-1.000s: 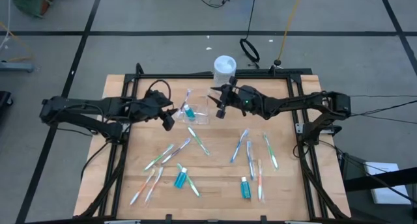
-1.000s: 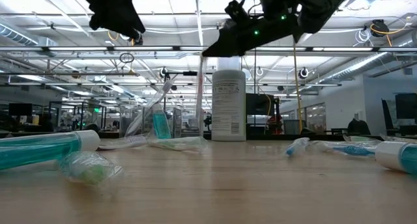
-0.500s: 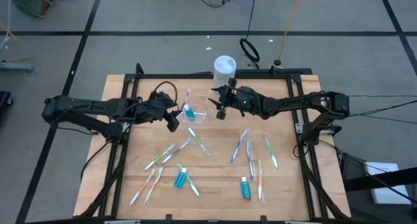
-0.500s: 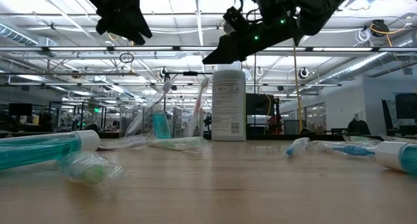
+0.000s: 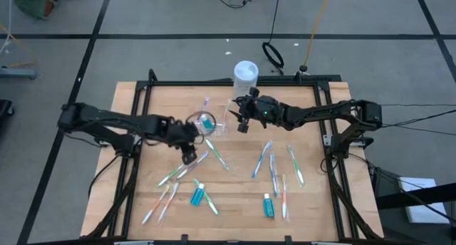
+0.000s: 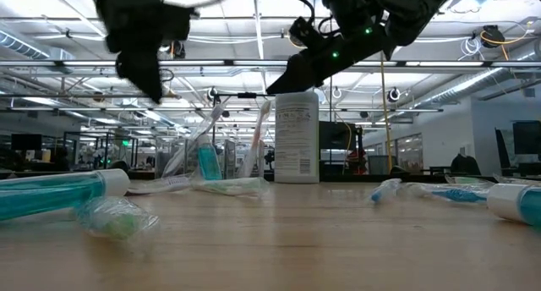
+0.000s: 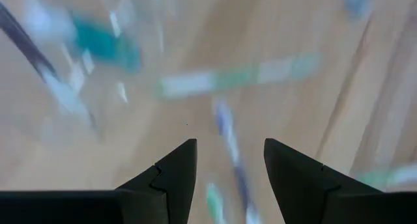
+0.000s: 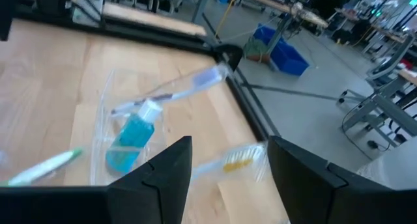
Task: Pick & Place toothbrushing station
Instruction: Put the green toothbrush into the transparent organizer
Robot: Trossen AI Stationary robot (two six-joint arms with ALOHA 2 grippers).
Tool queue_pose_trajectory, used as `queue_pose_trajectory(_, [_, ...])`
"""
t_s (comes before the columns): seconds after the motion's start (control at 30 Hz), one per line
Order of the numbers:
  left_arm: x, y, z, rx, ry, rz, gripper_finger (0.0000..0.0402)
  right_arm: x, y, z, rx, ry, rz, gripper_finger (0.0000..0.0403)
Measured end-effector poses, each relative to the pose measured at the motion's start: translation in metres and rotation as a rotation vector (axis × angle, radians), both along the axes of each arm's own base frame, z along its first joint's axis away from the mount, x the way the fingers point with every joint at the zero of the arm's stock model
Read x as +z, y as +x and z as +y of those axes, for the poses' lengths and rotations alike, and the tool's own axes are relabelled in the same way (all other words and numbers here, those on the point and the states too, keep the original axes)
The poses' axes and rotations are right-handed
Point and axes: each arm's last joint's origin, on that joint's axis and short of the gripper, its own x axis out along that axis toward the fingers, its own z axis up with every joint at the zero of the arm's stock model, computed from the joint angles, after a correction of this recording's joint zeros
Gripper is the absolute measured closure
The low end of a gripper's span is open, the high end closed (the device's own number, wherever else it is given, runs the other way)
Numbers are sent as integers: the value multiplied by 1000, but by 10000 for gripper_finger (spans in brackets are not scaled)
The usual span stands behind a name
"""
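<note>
Since the earlier frame, the left gripper (image 5: 188, 157) has been carried from beside the clear plastic cup (image 5: 214, 121) down toward the frame's centre, above a toothbrush (image 5: 198, 160), its fingers spread apart and empty. The right gripper (image 5: 241, 119) is held just right of the cup, fingers parted, nothing gripped. The cup, left of the white bottle (image 5: 245, 75), is seen holding a teal mouthwash bottle (image 8: 130, 137) and toothbrushes. Other toothbrushes and teal bottles are scattered across the wooden table (image 5: 320, 202).

white bottle (image 6: 297, 136), label print unreadable
</note>
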Motion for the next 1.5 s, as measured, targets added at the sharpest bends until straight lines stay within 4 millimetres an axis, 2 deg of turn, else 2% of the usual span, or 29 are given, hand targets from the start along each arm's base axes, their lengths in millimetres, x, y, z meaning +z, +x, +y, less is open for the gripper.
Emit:
queue_pose_trajectory(0.1, [-23, 0, -10, 23, -81, 206, 215, -2, -1, 0, 0, 5, 23, 213])
queue_pose_trajectory(0.2, [-43, 4, -20, 70, -126, 341, 215, -2, 0, 0, 0, 4, 18, 212])
queue_pose_trajectory(0.37, [-75, 14, -32, 119, -138, 478, 215, -2, 0, 0, 0, 6, 18, 213])
queue_pose_trajectory(0.5, [-98, 18, -33, 145, -124, 577, 215, -2, 0, 0, -6, 25, 8, 217])
queue_pose_trajectory(0.67, [-111, 22, -29, 118, -113, 636, 218, -2, 0, 0, -7, 27, 6, 217])
queue_pose_trajectory(0.77, [-111, 24, -27, 68, -110, 617, 242, -2, 0, 0, -7, 27, 5, 218])
queue_pose_trajectory(1.0, [-99, 19, -23, 29, -31, 563, 360, -1, 0, 0, -6, 22, 7, 219])
queue_pose_trajectory(1.07, [-90, 17, -21, 32, -6, 529, 387, -2, 0, 0, -5, 22, 7, 221])
queue_pose_trajectory(1.2, [-63, 9, -17, 22, 90, 420, 382, -1, 0, 0, -5, 19, 1, 222])
queue_pose_trajectory(1.3, [-36, 2, -8, 83, 253, 258, 376, 0, 0, 0, -4, 17, -10, 222])
queue_pose_trajectory(1.43, [6, -6, 7, 294, 568, -53, 392, 2, 1, 0, -4, 11, -32, 222])
queue_pose_trajectory(1.5, [26, -9, 13, 412, 663, -213, 397, 2, 1, 0, -4, 11, -34, 222])
